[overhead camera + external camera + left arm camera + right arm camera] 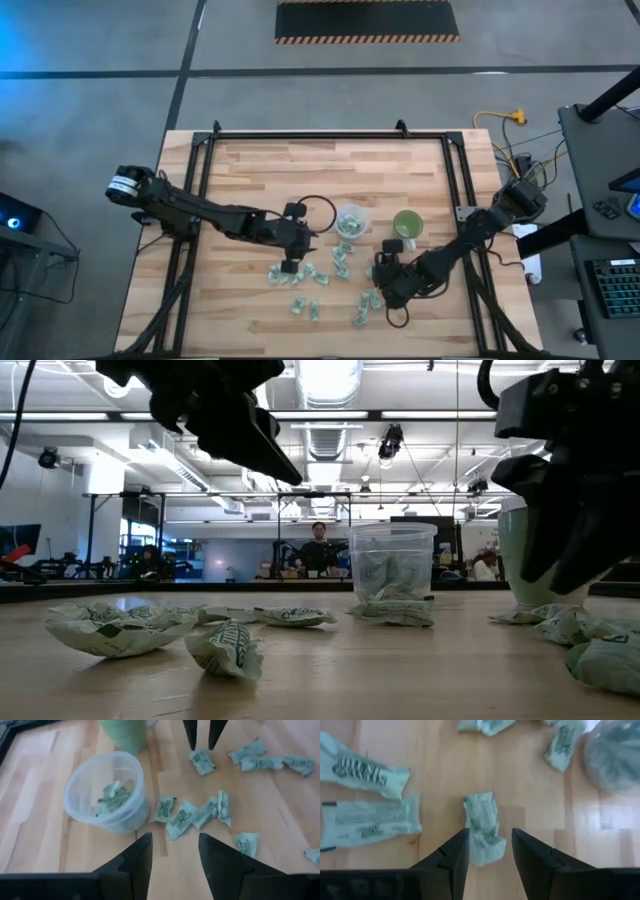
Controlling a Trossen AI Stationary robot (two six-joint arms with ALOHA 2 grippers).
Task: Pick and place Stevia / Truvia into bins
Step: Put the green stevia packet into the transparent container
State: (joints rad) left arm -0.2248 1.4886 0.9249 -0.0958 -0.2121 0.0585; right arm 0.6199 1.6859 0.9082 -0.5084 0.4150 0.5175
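my right gripper (489, 851) hangs low over the bench (250, 165), jaws parted and holding nothing, straddling one crumpled sachet (483, 827) that lies flat between the tips. its long axis runs along the line of my fingers rather than across the gap, so the jaws would close on its two long edges; i judge that the reason for this line-up. the sachet sits just in front of the green cup (407, 224), a short carry away. two flatter sachets (367, 822) lie side by side to one side of it, printed faces up, long axes crossing my reach. my left gripper (175, 851) hovers higher, beside the clear cup (106, 790), jaws open and empty, looking down on a loose cluster of sachets (192, 814) pointing every which way. the clear cup already holds a few sachets, crumpled and standing on edge against its wall. the rest of the stevia / truvia (310, 290) is strewn on the bench in front of both cups, between my two arms, none stacked neatly. room beyond: a person, far off, not involved.
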